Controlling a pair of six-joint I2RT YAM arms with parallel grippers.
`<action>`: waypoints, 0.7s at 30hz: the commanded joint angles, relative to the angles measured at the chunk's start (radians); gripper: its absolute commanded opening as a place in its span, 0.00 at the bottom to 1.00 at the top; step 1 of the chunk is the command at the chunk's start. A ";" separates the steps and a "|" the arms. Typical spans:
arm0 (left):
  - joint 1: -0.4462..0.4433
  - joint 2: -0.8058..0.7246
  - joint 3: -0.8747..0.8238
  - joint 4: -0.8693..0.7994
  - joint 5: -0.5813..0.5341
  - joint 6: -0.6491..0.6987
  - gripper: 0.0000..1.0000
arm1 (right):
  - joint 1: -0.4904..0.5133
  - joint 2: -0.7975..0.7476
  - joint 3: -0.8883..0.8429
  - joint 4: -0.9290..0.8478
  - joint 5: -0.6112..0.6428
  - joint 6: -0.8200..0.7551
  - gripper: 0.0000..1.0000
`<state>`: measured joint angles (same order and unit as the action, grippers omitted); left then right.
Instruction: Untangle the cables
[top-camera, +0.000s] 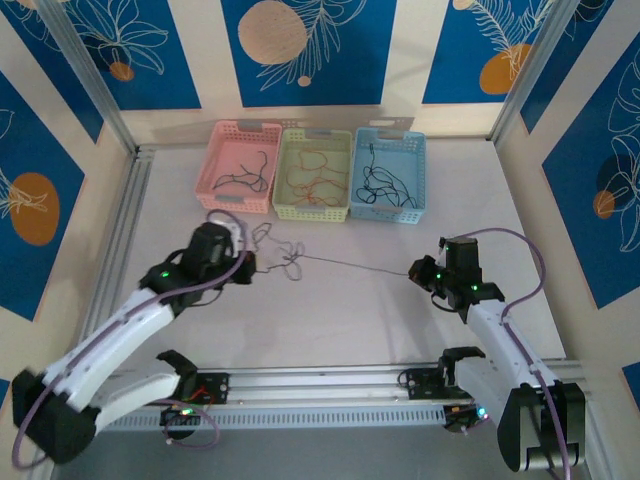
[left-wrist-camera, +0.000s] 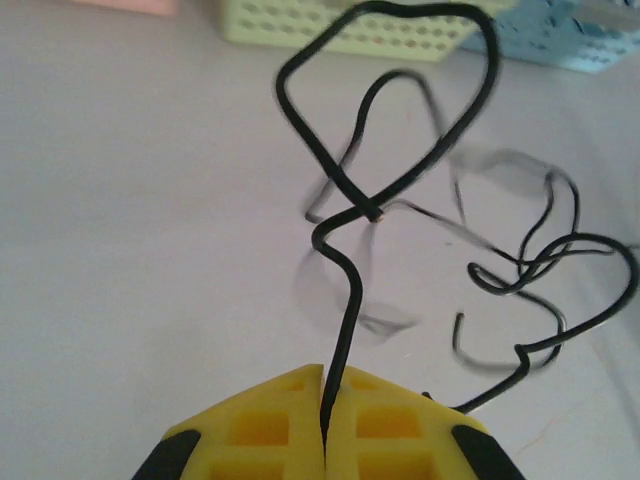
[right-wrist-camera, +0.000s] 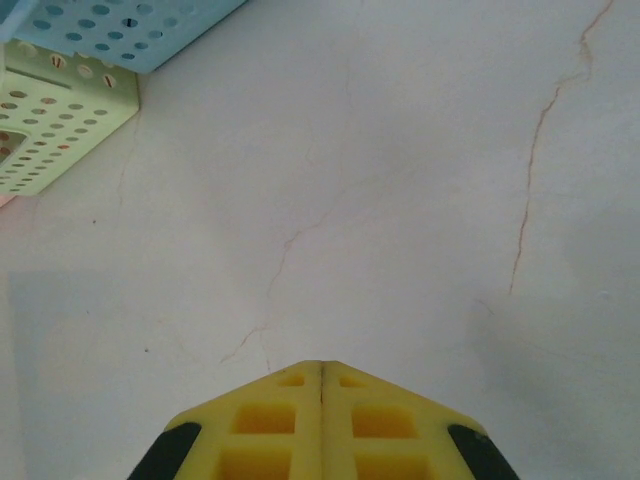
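Above the surface (top-camera: 350, 320) before the baskets (top-camera: 315, 213), we see the black cable (left-wrist-camera: 351, 300) held up knotted. Our left claw (left-wrist-camera: 325, 385) pinches it; the right claw (right-wrist-camera: 322, 372) is pressed together where a taut strand seems to end. Pulling apart could cinch the knot tighter.

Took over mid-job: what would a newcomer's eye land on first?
The black cable, knotted in loops mid-table, pinched in the shut left gripper and running in a thin line toward the right gripper. Behind stand the pink basket, green basket and blue basket, each holding loose wires.
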<state>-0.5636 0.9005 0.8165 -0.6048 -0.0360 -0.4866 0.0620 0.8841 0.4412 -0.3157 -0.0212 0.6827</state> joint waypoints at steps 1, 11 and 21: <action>0.039 -0.051 0.106 -0.312 -0.167 0.095 0.00 | -0.011 -0.017 -0.015 -0.025 0.036 0.017 0.00; 0.134 -0.067 0.297 -0.485 -0.427 0.272 0.00 | -0.029 -0.030 -0.020 -0.038 0.051 0.030 0.00; 0.193 -0.093 0.248 -0.454 -0.404 0.298 0.00 | -0.038 -0.026 -0.018 -0.042 0.051 0.031 0.00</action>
<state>-0.3939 0.8124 1.0760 -1.0409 -0.4046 -0.2207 0.0345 0.8658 0.4297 -0.3374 0.0154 0.7074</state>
